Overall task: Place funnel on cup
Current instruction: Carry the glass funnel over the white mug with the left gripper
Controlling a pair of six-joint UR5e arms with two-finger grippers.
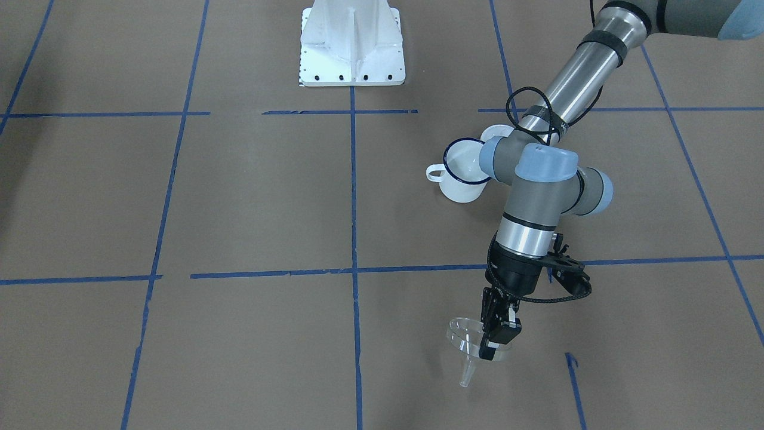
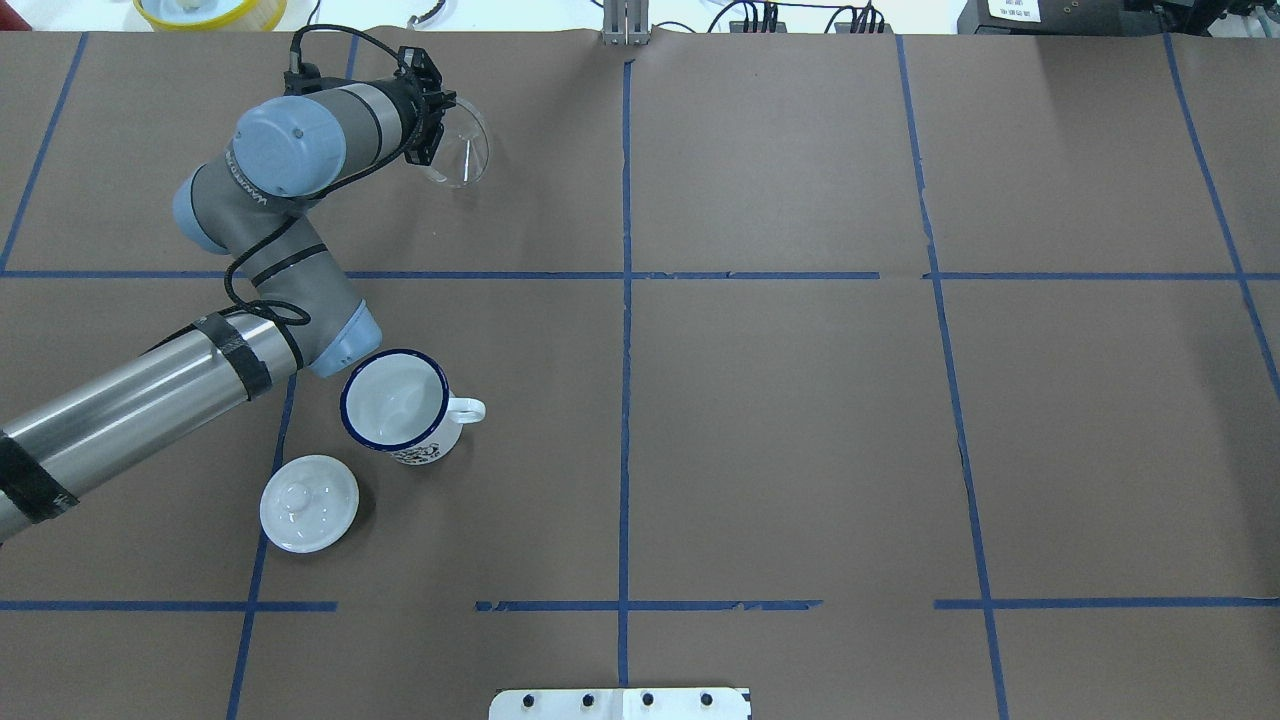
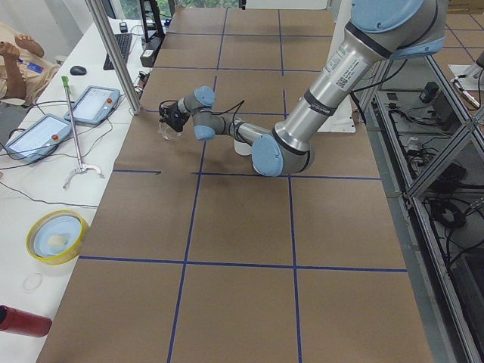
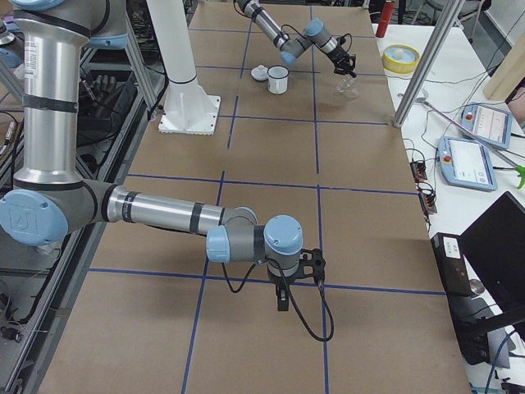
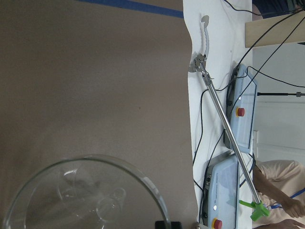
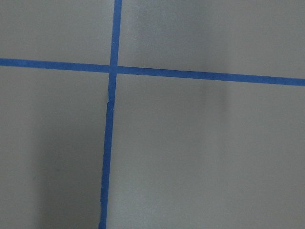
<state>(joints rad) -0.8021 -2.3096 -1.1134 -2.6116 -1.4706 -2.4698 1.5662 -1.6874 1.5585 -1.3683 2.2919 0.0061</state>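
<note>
Left gripper clamped on rim of funnel, spout pointing down, at the table's far side, well apart from cup. Cup upright, knobbed lid just beside it. Right gripper: seen only from the side, jaw state cannot be told

- Left arm: brushed-silver tubes, grey joint housings, pale blue round caps.
- Black tape bands and a looping black cable on the silver forearm tube.
- White lettering along a grey link.
- Black left gripper; a braided cable curls just behind its jaws.
- Right arm: same colours.
- White bolted base plate.
</note>
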